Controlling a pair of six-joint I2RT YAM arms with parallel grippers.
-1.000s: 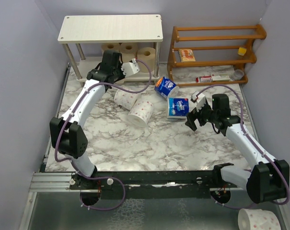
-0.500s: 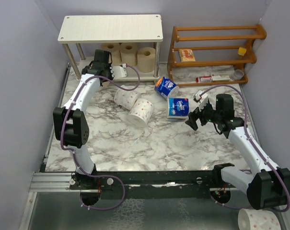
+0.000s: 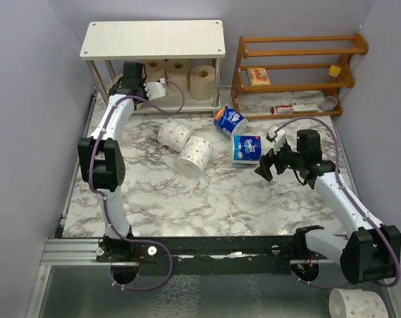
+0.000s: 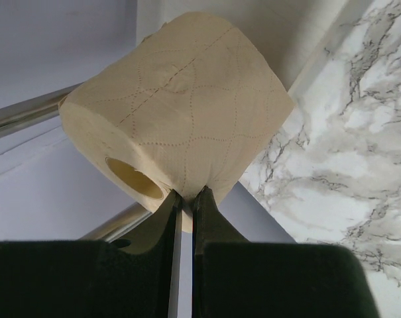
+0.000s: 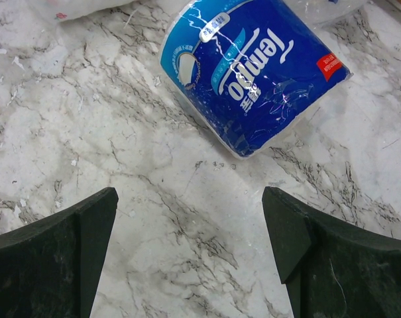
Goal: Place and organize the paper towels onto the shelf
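Tan roll (image 4: 180, 119) in left claw (image 4: 187, 193), largely hidden under shelf (image 3: 154, 38).

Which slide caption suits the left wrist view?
Left tool pinches a tan paper towel roll near a shelf leg.

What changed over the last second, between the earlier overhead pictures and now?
The left arm swung leftward along the lower tier of the shelf, toward its left legs, the left gripper still pinched shut on a tan roll. Nothing was grabbed or released. Unchanged: the right gripper, open near a blue-wrapped roll; three tan rolls on the lower tier; two dotted rolls on the table.
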